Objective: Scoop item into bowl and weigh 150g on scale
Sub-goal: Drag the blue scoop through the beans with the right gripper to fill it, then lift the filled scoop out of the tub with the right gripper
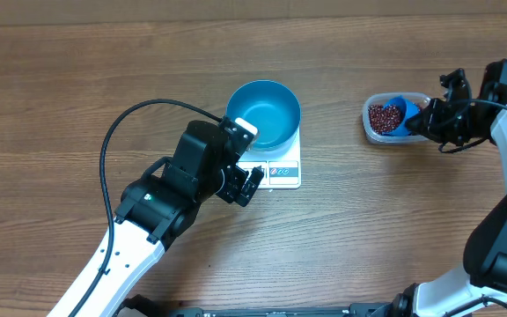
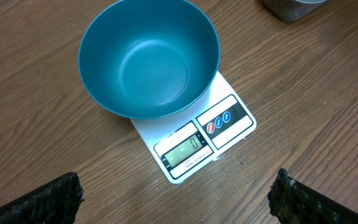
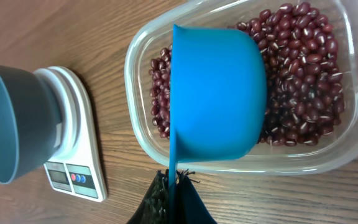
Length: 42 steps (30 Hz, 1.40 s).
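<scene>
Wooden counter [image 1: 60,70]: round blue bowl [image 1: 263,114] empty on white square scale [image 1: 280,173]; left claw [image 1: 248,158] wide; right claw [image 1: 422,119] gripping blue plastic scoop [image 3: 216,93] over maroon beans [image 3: 303,74]; nothing weighed yet.

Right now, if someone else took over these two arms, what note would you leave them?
Left gripper: open, hovering near the flat white square scale.
Right gripper: shut on the small blue plastic scoop, which is in the clear plastic tub of small dark red beans.
Done: the round deep blue bowl sits empty on the scale; the display appears to read zero.
Left: scoop beans into the bowl up to the target weight.
</scene>
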Each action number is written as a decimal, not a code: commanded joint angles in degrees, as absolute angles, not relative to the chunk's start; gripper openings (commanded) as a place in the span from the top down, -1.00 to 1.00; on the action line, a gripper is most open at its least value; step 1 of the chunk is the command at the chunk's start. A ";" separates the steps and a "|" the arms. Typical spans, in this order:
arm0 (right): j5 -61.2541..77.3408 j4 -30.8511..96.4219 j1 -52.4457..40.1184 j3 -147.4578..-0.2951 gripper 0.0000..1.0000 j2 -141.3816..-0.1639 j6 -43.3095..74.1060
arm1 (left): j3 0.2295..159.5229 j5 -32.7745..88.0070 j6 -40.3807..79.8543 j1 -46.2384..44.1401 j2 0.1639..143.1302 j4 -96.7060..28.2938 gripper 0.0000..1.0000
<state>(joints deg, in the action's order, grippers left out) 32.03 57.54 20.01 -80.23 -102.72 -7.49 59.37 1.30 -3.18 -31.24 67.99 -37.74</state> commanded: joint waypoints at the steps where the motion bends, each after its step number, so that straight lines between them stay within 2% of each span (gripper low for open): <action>1: 36.86 56.93 21.61 -79.81 0.93 -102.78 -7.33 | 59.51 1.30 -3.68 -31.14 67.18 -37.54 -0.99; 18: 51.33 57.47 30.63 -79.83 0.93 -102.78 -7.57 | 59.51 1.30 -3.68 -31.14 67.18 -37.54 -0.99; 42: 68.29 62.06 30.48 -84.49 0.93 -102.63 -7.29 | 59.51 1.30 -3.68 -31.14 67.18 -37.54 -0.99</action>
<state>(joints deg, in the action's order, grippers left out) 61.95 61.98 30.92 -80.95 -102.74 -7.22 59.37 1.30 -3.18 -31.24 67.99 -37.74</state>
